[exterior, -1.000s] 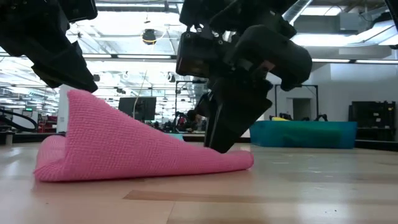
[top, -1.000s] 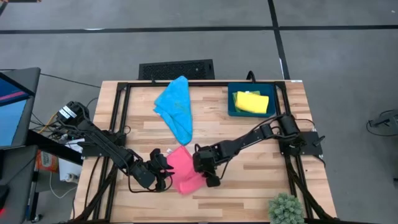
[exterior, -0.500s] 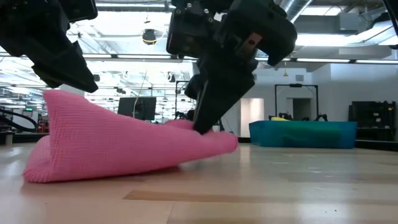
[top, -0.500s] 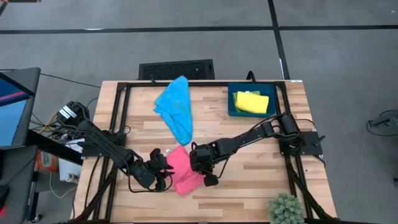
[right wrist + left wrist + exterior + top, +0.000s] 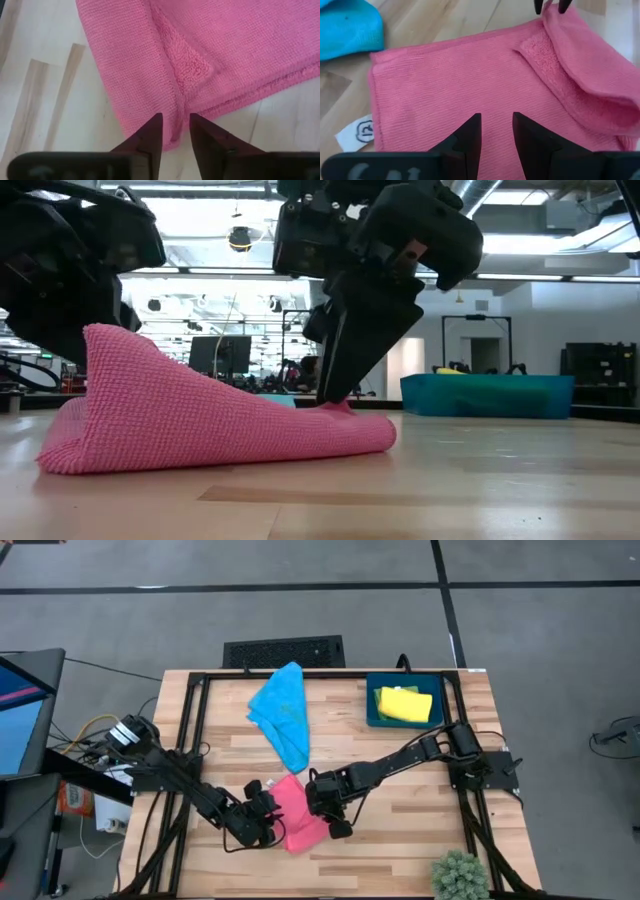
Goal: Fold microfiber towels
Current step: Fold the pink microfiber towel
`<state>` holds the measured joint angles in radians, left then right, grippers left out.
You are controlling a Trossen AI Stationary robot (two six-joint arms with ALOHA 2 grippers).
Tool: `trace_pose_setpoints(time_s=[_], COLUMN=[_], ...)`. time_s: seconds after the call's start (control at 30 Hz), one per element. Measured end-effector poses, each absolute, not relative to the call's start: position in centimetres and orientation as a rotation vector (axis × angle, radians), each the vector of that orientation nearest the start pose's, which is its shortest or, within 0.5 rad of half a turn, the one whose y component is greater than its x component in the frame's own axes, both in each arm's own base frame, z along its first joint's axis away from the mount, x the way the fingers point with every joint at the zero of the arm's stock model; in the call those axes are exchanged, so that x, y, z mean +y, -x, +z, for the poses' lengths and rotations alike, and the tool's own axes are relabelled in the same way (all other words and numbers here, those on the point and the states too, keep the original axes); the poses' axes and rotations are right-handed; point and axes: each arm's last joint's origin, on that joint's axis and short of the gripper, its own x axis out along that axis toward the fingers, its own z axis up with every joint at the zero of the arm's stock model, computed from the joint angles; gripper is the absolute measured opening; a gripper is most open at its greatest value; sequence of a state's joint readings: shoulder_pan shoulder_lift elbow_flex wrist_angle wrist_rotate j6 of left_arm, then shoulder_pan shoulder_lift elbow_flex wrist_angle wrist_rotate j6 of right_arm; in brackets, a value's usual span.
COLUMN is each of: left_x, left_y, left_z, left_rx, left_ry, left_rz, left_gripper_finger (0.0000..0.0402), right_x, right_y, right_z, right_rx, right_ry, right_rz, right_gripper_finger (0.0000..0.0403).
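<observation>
The pink towel [image 5: 298,810] lies folded near the table's front middle. Its left part stands up in a peak [image 5: 98,345] and the rest lies flat on the wood. Over the towel's left part my left gripper [image 5: 496,127] is part open. My right gripper [image 5: 176,125] stands open by a narrow gap over the towel's right end. Its fingers straddle a small ridge [image 5: 176,107] there. A blue towel [image 5: 283,715] lies crumpled at the far middle. A yellow towel [image 5: 405,703] sits in the tray. My left gripper is above the pink towel's left part with nothing between its two fingers, coming from the table's left and slanting down. That part is raised off the wood [image 5: 98,345], and the towel slopes down from it onto the table.
A dark blue tray [image 5: 372,700] stands at the far right corner. A small potted plant [image 5: 460,875] sits at the near right corner. Black frame rails [image 5: 190,730] run along the table's left and right sides. Bare wood lies between the pink towel and the tray.
Half a second ago the towel's right end hung lifted under my right gripper and was drawn toward the left. Now it lies flat on the table again, with the gripper a little higher than before. My left gripper has sunk toward the towel's left edge.
</observation>
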<state>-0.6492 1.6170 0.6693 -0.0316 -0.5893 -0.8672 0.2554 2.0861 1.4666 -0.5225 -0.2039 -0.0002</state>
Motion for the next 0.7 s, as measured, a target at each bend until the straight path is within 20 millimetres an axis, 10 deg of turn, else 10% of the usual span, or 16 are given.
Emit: trace_pose_setpoints(time_s=[0.7], left_x=[-15.4], left_y=[-22.8], left_z=[12.5], left_rx=[0.763], left_ry=[0.27], left_rz=[0.274], left_gripper_finger=[0.0103], right_x=[11.5], right_y=[-41.4], right_z=[15.6], right_rx=[1.157], right_ry=[0.029], right_rz=[0.365], right_gripper_finger=[0.0015])
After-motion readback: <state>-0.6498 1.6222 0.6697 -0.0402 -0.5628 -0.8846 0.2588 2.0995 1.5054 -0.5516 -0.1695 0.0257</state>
